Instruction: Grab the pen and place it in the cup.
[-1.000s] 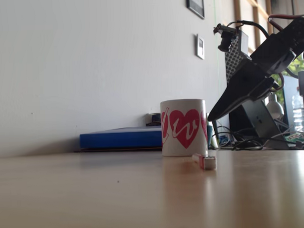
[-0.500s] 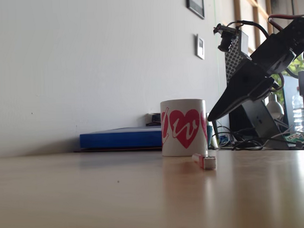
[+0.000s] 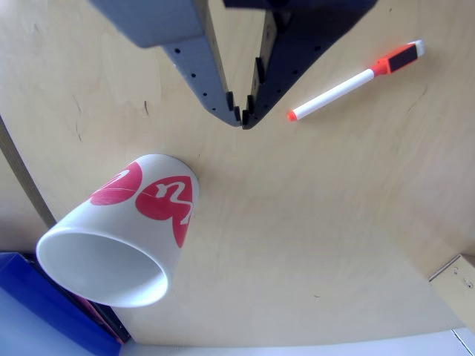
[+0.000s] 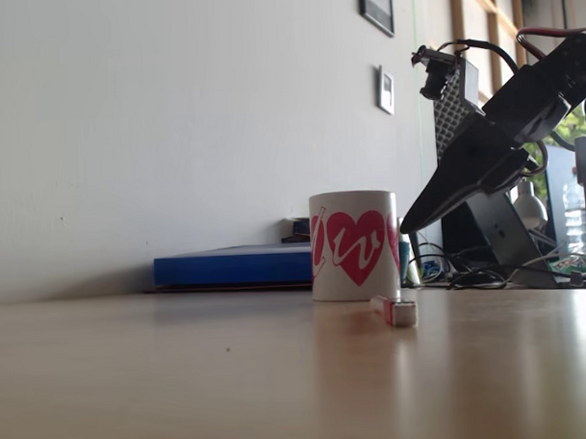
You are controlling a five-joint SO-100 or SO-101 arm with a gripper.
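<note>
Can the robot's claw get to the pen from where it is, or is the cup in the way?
Probably yes. The pen lies flat on bare table, nothing touching it. The cup stands off to the other side of the gripper, whose jaws hang above, nearly shut.

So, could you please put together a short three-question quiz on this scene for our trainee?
1. True or false: the pen already sits inside the cup.
2. The gripper is: A) shut on the pen, B) empty above the table, C) inside the cup.
3. In the other view, what colour is the pen's tip?

Key:
1. False; the pen lies flat on the table, apart from the cup.
2. B; its fingertips nearly meet, holding nothing.
3. Orange.
</note>
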